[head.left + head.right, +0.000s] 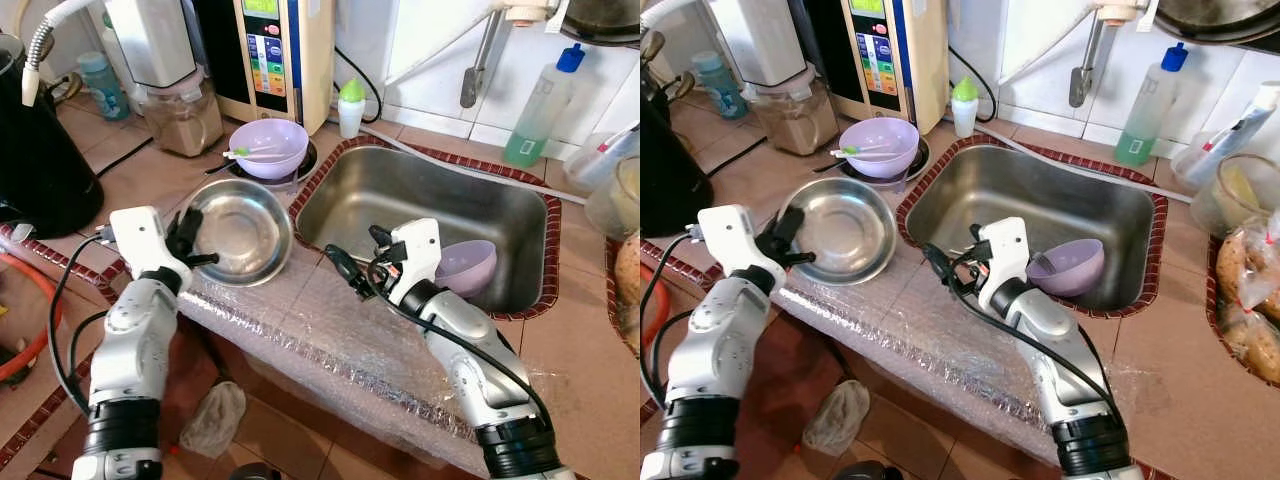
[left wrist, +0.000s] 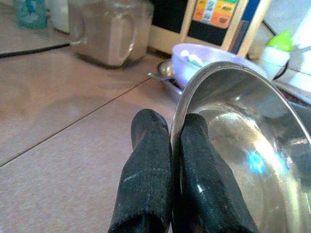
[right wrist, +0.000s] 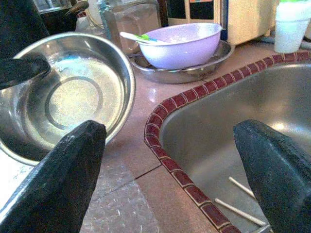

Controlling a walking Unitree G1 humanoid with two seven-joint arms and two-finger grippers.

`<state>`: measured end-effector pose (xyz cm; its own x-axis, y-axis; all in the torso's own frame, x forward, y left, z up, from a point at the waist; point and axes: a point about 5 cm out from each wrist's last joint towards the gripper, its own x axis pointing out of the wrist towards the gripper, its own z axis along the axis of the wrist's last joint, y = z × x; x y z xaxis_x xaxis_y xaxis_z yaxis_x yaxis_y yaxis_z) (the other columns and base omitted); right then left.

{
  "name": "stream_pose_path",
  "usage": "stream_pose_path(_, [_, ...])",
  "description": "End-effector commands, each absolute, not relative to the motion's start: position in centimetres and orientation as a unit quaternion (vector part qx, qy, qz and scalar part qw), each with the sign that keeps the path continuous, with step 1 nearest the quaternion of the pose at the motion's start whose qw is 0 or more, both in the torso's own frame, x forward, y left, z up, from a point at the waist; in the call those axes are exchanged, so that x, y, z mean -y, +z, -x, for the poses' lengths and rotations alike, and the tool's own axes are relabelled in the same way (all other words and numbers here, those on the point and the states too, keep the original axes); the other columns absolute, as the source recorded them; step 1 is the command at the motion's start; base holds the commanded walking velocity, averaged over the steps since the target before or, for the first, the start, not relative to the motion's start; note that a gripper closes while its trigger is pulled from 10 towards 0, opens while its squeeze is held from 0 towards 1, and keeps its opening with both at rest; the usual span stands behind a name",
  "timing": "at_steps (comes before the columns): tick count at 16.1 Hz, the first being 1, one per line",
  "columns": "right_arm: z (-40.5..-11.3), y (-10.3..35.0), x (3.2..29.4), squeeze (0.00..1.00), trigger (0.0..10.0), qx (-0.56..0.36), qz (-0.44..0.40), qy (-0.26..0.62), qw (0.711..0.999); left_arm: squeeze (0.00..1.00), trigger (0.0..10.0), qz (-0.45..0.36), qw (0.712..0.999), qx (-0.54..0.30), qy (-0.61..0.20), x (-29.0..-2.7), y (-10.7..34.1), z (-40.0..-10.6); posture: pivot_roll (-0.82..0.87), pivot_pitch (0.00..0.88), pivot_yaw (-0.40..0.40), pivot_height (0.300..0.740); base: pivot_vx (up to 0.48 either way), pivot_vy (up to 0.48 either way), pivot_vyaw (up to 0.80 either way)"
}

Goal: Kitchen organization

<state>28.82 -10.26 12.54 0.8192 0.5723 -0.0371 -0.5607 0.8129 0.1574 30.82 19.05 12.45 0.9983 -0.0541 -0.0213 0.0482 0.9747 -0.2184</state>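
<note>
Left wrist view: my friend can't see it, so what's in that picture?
Two black fingers of the left gripper pinch the rim of a shiny steel bowl over a brown tiled counter. Behind sit a purple bowl and a glass jar.

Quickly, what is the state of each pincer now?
Left pincer: closed on the rim of the steel bowl.
Right pincer: open, holding nothing.

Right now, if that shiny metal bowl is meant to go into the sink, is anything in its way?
Nothing visible blocks it. The left gripper is pinching the rim of the steel bowl, and only bare counter and the tiled edge separate it from the sink. The right gripper hangs open over that edge, and a purple bowl sits inside.
</note>
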Motion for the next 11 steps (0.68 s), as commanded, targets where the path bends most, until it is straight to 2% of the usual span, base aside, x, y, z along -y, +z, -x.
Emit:
stream_pose_path(1, [-29.0, 12.7, 9.9, 0.00, 10.0, -0.046, -0.093, 0.308, 0.946, 0.00, 0.0, 0.102, 0.993, -0.036, -0.053, -17.8, 11.4, -30.5, -0.01, 0.003, 0.053, 0.740, 0.000, 0.000, 0.00])
stream_pose_path(7, [-29.4, 12.4, 9.0, 0.00, 10.0, -0.060, -0.135, 0.300, 0.942, 0.00, 0.0, 0.115, 0.987, 0.021, -0.111, -16.0, 13.1, -30.3, -0.01, 0.003, 0.046, 0.740, 0.000, 0.000, 0.00])
stream_pose_path(11, [-29.8, 12.0, 9.6, 0.00, 9.8, -0.072, -0.167, 0.276, 0.944, 0.00, 0.0, 0.143, 0.974, 0.052, -0.168, -13.9, 14.2, -30.1, -0.01, 0.011, 0.044, 0.740, 0.000, 0.000, 0.00])
